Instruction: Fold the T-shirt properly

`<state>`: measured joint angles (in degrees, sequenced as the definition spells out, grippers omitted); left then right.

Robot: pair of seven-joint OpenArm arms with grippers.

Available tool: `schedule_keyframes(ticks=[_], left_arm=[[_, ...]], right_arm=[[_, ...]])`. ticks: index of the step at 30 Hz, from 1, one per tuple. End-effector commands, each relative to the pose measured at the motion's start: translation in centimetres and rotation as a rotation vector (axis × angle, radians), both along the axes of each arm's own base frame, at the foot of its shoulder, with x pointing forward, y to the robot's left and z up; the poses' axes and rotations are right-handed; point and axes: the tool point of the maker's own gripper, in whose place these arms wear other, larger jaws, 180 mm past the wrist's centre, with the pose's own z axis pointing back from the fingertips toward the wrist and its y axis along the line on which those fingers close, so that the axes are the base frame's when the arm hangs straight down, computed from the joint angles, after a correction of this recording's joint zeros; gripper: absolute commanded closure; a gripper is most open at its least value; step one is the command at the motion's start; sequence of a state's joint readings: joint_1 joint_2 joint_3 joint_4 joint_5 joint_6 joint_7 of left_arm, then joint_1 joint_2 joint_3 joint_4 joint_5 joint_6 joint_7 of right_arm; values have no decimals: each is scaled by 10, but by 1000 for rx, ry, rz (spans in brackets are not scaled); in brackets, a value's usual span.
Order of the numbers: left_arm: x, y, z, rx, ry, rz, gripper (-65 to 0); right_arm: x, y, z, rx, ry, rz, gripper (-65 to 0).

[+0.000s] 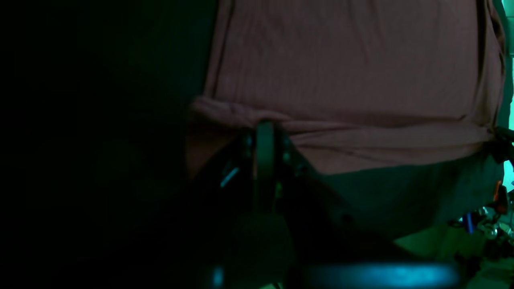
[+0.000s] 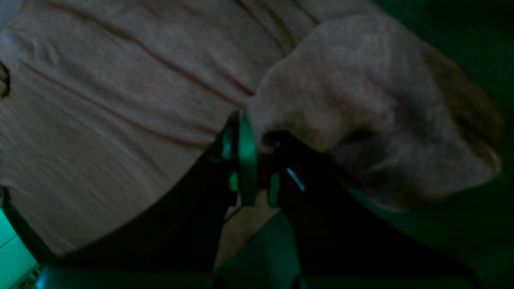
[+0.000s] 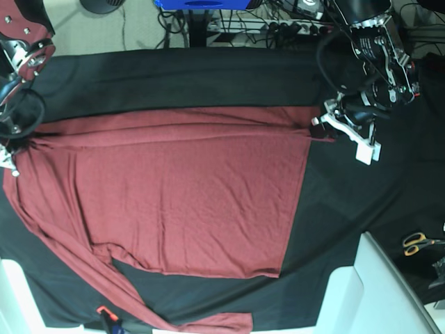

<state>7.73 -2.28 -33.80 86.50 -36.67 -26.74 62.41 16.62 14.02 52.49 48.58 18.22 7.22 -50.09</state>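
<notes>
The T-shirt (image 3: 188, 191) lay flat on the black cloth (image 3: 208, 76), its long axis running between the arms. The left gripper (image 3: 321, 125) and right gripper (image 3: 15, 147) each pinched a far-edge corner.

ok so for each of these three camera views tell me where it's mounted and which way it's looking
Left wrist: sits on the left arm, looks along the shut left pincer at the T-shirt edge it grips.
Right wrist: sits on the right arm, looks along the shut right pincer into bunched T-shirt fabric.
Base: overhead, looks down on the T-shirt spread on the black cloth sheet, both arms at its far corners.
Shared: every view shows the T-shirt; base also shows both pincers.
</notes>
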Motion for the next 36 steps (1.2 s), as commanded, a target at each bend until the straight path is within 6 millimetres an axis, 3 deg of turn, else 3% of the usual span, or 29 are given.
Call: schedule_keyframes(ticks=[1,6,10,13,19,22,25,30,34,36], left_arm=[[12,3,12,3,-49,1,0],[19,-14,13,15,-53,-85,0],[27,-13,16,8,-48,-48,0],[33,-12,20,9,-61,-44,0],[46,2,27,35,-80,-42,-262],[50,6,25,32,-74,-35,-397],[59,10,32,35,-121,-11,-494],[64,19,38,52,-146,-6,-527],[57,20,43,77,-157,-17,-527],[48,14,48,96,-167,-41,-527]], right_arm=[[19,-13,19,-48,-46,14,-3],[27,-8,21,-74,-34,76,-8],[27,-8,21,-77,-37,74,-11],[31,-14,24,-107,-56,67,-69],[39,-21,31,-156,-106,67,-324],[49,-20,38,-187,-170,125,-422],[62,-18,48,-218,-225,167,-473],[84,-18,71,-371,-262,340,-482],[76,-31,94,-481,-279,374,-482],[61,-30,97,-519,-266,403,-479]])
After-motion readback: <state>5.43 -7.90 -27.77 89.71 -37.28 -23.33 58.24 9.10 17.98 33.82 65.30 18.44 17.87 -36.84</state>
